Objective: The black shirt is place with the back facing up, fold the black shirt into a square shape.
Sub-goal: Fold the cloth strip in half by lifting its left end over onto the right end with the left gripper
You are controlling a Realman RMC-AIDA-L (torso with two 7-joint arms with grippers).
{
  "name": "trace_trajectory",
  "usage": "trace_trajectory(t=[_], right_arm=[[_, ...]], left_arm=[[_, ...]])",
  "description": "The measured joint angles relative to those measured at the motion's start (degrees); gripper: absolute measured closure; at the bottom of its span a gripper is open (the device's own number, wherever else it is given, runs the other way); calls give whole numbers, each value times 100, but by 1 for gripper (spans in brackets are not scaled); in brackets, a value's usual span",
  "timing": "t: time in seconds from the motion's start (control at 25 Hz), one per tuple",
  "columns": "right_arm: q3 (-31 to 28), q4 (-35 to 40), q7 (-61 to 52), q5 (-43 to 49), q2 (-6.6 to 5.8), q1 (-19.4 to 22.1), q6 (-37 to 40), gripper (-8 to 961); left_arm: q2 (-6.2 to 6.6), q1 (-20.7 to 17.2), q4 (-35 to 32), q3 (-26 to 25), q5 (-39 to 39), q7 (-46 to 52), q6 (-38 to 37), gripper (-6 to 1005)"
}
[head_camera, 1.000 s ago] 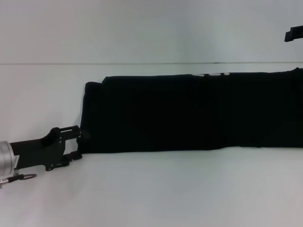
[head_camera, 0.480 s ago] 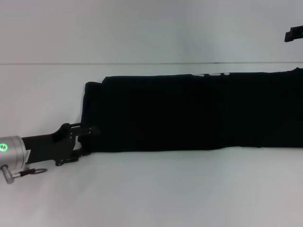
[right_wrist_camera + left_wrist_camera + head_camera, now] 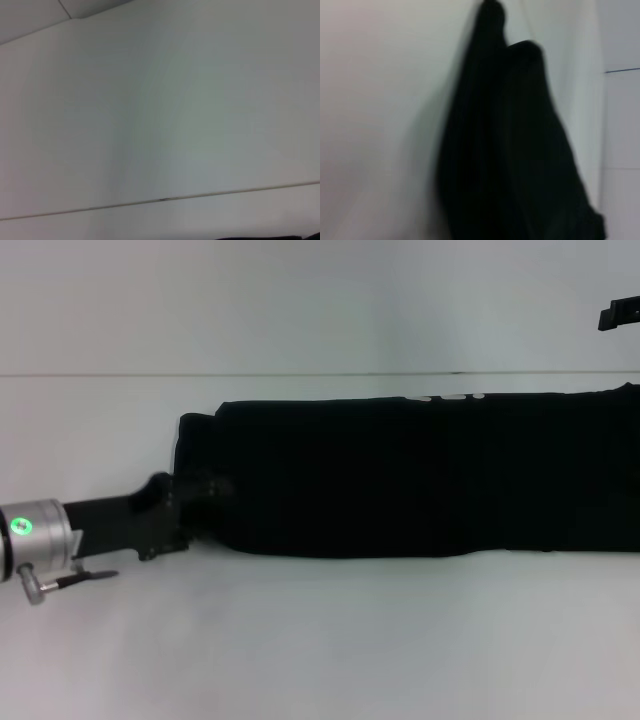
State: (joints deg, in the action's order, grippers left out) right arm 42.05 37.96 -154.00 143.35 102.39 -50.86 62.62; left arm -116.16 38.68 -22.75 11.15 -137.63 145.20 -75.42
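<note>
The black shirt [image 3: 400, 480] lies folded into a long band across the white table, running off the right side of the head view. A sliver of white lettering [image 3: 447, 397] shows at its far edge. My left gripper [image 3: 200, 495] is at the shirt's near left corner, still part open, and that corner is pulled up off the table. In the left wrist view the shirt [image 3: 510, 150] hangs bunched close to the camera. Only a tip of my right gripper [image 3: 620, 314] shows, parked high at the far right, away from the shirt.
The white table [image 3: 320, 640] stretches in front of the shirt and to its left. A thin line [image 3: 300, 374] marks a seam in the table, which goes on beyond it. The right wrist view holds mostly white surface [image 3: 160, 125], with a sliver of the black shirt at the bottom right.
My left gripper has moved right onto the shirt's near left corner. The corner that lay flat is now raised, and the near edge curves up.
</note>
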Motion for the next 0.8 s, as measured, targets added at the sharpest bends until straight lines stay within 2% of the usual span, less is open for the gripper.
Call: trace_trajectory(t=[0.12, 0.28, 0.52, 0.8], right_arm=[[-4, 0, 1, 0, 3, 7, -12, 55], [3, 1, 2, 1, 17, 15, -28, 55], [5, 12, 2, 9, 18, 29, 0, 55], [5, 10, 2, 10, 19, 24, -25, 55]], left_arm=[[53, -105, -11, -53, 211, -153, -111, 365], [72, -178, -43, 33, -38, -32, -121, 373], [30, -346, -155, 62, -345, 167, -458, 385], [-9, -277, -52, 64, -388, 283, -36, 399]])
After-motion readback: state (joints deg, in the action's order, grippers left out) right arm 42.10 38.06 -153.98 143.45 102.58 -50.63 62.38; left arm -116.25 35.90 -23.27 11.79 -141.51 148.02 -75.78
